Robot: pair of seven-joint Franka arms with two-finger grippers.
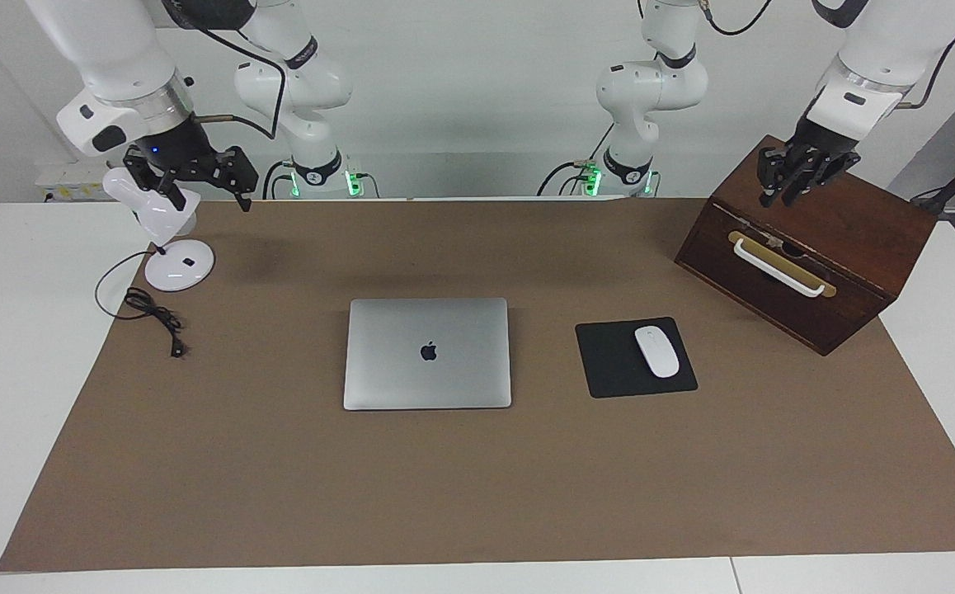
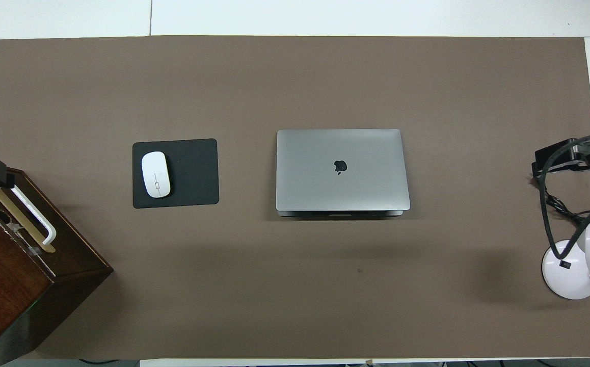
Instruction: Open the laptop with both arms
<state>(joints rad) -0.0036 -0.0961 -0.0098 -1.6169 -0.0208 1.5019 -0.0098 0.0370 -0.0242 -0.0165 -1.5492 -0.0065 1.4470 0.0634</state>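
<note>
high facing camera, steep overhead camera

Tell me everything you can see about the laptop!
The laptop is thin, silver-grey and looks like metal, with a dark apple logo in the middle of its lid. It is slightly open and lies flat on the brown mat, beside the black mouse pad. Nothing touches it but the mat.
</note>
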